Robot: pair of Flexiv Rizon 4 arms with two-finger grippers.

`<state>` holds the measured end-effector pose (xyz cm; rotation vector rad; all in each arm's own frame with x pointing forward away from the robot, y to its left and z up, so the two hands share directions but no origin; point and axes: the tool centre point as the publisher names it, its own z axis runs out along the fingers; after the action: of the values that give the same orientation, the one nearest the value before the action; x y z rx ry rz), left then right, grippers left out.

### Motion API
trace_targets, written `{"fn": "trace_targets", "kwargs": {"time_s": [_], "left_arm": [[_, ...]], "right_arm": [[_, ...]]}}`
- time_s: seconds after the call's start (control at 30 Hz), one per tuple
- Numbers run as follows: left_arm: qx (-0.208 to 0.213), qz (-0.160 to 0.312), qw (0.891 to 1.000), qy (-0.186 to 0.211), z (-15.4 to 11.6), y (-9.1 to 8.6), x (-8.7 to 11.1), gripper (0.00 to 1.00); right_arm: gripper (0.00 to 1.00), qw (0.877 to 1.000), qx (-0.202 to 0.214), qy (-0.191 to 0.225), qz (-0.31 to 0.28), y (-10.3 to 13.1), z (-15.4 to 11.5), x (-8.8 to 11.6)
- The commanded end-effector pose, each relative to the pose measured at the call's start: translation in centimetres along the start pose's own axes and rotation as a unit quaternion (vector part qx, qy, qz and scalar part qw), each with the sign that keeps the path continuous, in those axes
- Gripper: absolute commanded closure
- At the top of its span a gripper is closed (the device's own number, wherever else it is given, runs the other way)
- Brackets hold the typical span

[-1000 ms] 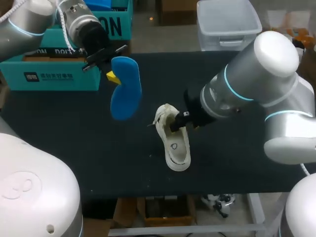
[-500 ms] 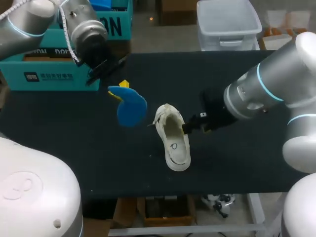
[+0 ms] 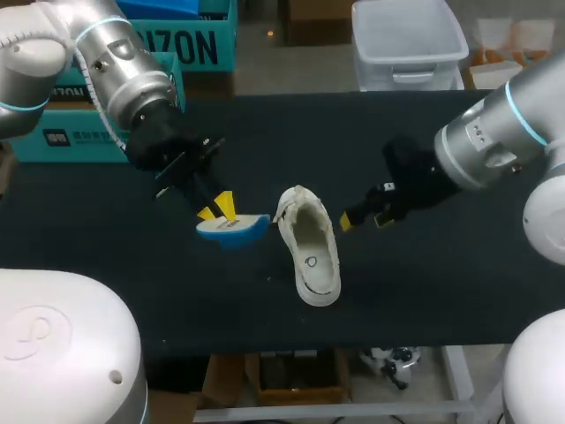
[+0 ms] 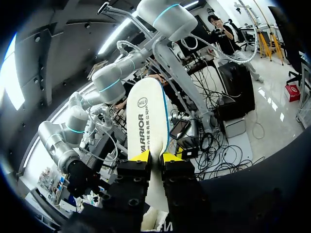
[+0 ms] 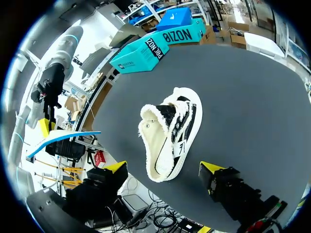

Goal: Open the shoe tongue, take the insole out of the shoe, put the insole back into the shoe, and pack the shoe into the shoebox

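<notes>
One white shoe (image 3: 311,256) lies mid-tabletop (image 3: 441,291) with its opening facing up. One blue insole (image 3: 232,228) is clamped between the fingers of the left claw (image 3: 216,208), high over the tabletop just beside the shoe's left side; contact with the shoe cannot be told. Right claw (image 3: 363,219): fingers apart, holding nothing, near the shoe's right side, not touching it. One teal shoebox (image 3: 88,137) sits at the far left edge, behind the left arm, well apart from the shoe.
</notes>
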<state>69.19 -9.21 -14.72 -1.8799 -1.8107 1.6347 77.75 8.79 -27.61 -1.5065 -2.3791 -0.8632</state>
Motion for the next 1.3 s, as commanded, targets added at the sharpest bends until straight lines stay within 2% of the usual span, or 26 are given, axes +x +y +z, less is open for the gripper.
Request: {"fn": "trace_targets", "kwargs": {"time_s": [0.03,0.17,0.2,0.23,0.3,0.33,0.37,0.4,0.47,0.5,0.53,0.6,0.67,0.73,0.8,0.83,0.87,1.1,1.23,1.27,1.3], "left_arm": [[-0.115,0.000,0.993,-0.011,1.0,-0.5,0.2,1.00],[-0.115,0.000,0.993,-0.011,1.0,-0.5,0.2,1.00],[-0.115,0.000,0.993,-0.011,1.0,-0.5,0.2,1.00],[-0.115,0.000,0.993,-0.011,1.0,-0.5,0.2,1.00],[-0.159,0.020,0.987,-0.010,1.9,-0.1,0.5,1.00],[-0.162,0.033,0.986,-0.008,2.2,0.0,0.4,1.00],[-0.170,0.040,0.985,-0.009,2.8,0.3,0.3,1.00],[-0.167,0.051,0.985,-0.008,3.1,0.4,0.3,1.00],[-0.168,0.067,0.983,-0.002,3.9,0.9,0.1,1.00],[-0.168,0.072,0.983,0.000,4.1,0.9,0.1,1.00],[-0.166,0.079,0.983,0.002,4.6,1.2,0.0,1.00],[-0.159,0.092,0.983,0.010,5.4,1.6,-0.3,1.00],[-0.156,0.109,0.981,0.018,6.1,1.9,-0.4,1.00],[-0.154,0.123,0.980,0.025,6.9,2.1,-0.5,1.00],[-0.155,0.130,0.979,0.028,7.4,2.2,-0.6,1.00],[-0.150,0.135,0.979,0.029,7.6,2.4,-0.6,1.00],[-0.152,0.141,0.978,0.030,7.7,2.5,-0.6,1.00],[-0.139,0.171,0.975,0.036,8.0,3.5,-0.4,1.00],[-0.120,0.203,0.970,0.063,8.6,3.8,-0.4,1.00],[-0.122,0.211,0.967,0.067,8.7,4.0,-0.4,1.00],[-0.120,0.214,0.967,0.069,8.8,4.1,-0.3,1.00]], "right_arm": [[0.00,1.000,0.024,0.011,-0.001,0.1,-1.0,-0.1],[0.00,1.000,0.024,0.011,-0.001,0.1,-1.0,-0.1],[0.00,1.000,0.023,0.020,0.002,0.3,-0.9,-0.2],[0.00,0.998,0.014,0.049,0.032,0.6,-0.7,-0.7],[0.00,0.990,0.009,0.095,0.101,0.9,-0.6,-1.4],[0.00,0.984,0.015,0.115,0.132,0.8,-0.6,-1.6],[0.00,0.980,0.022,0.118,0.158,0.7,-0.5,-1.5],[0.00,0.976,0.010,0.131,0.173,0.6,-0.6,-1.5],[0.00,0.966,0.022,0.140,0.218,0.2,-0.7,-1.2],[0.00,0.964,0.018,0.143,0.224,0.1,-0.8,-1.2],[0.00,0.956,0.015,0.164,0.242,0.0,-0.9,-0.9],[0.00,0.950,0.011,0.164,0.266,-0.3,-1.1,-0.5],[0.00,0.939,0.008,0.189,0.286,-0.6,-1.2,-0.1],[0.00,0.931,0.007,0.194,0.308,-0.9,-1.2,0.1],[0.00,0.919,0.010,0.212,0.333,-1.1,-1.2,0.5],[0.00,0.910,0.025,0.212,0.356,-1.3,-1.2,0.9],[0.00,0.906,0.036,0.208,0.366,-1.5,-1.4,1.4],[0.00,0.906,0.036,0.208,0.366,-1.5,-1.4,1.4],[0.00,0.906,0.036,0.208,0.366,-1.5,-1.4,1.4],[0.00,0.896,0.035,0.228,0.379,-1.3,-1.1,1.5],[0.00,0.892,0.037,0.230,0.388,-1.1,-0.9,1.6]]}}
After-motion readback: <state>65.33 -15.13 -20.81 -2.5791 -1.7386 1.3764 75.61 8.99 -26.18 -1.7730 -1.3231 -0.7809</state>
